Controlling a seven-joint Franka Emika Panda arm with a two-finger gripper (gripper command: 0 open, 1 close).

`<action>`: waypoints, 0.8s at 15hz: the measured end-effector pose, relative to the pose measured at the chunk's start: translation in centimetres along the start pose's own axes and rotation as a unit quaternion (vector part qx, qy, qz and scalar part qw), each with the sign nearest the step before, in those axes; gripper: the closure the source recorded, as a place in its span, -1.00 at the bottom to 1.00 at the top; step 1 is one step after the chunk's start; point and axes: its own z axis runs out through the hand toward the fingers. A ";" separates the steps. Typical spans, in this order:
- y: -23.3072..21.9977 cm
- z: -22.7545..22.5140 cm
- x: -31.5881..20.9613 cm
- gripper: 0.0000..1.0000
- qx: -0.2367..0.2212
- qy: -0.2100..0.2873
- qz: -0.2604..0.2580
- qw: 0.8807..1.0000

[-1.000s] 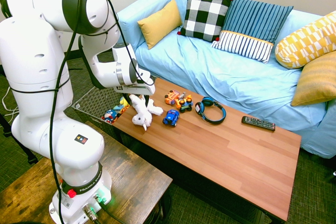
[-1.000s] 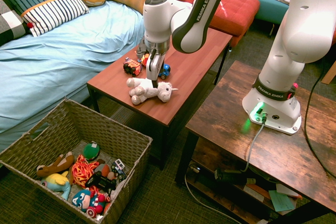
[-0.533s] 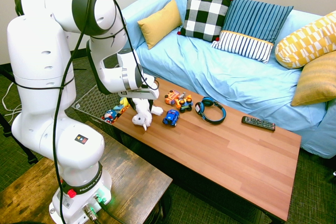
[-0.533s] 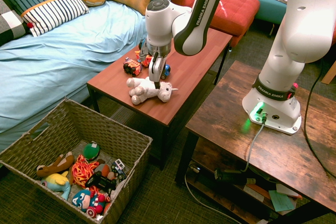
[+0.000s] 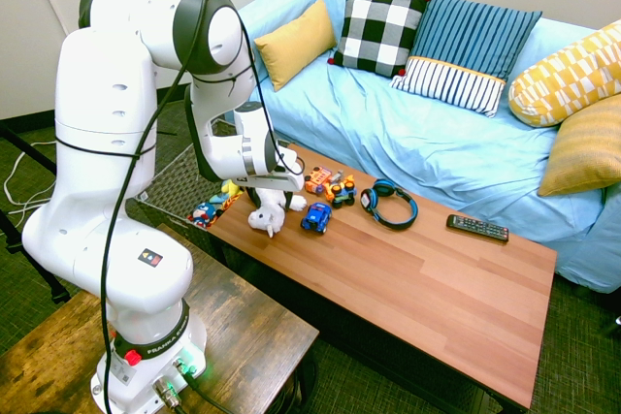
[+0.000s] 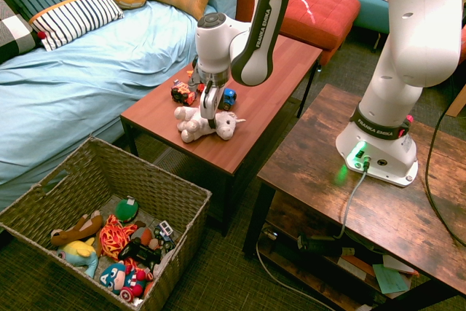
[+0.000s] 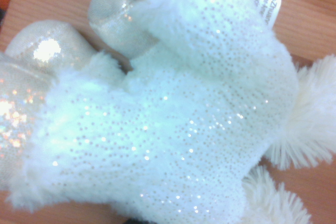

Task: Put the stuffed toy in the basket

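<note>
One white fluffy stuffed toy (image 6: pixel 206 123) lies on the reddish wooden table (image 6: pixel 258 96), directly beneath the wide-spread gripper (image 6: pixel 209 112), seemingly touching. One woven basket (image 6: pixel 149 189) sits on the floor, well apart.

white sparkly stuffed toy (image 6: pixel 204 123), blue toy car (image 5: pixel 316 217), black-and-white checked cushion (image 5: pixel 379 30)
</note>
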 end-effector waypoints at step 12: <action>0.5 1.6 0.0 1.00 0.023 -0.015 0.006 1.000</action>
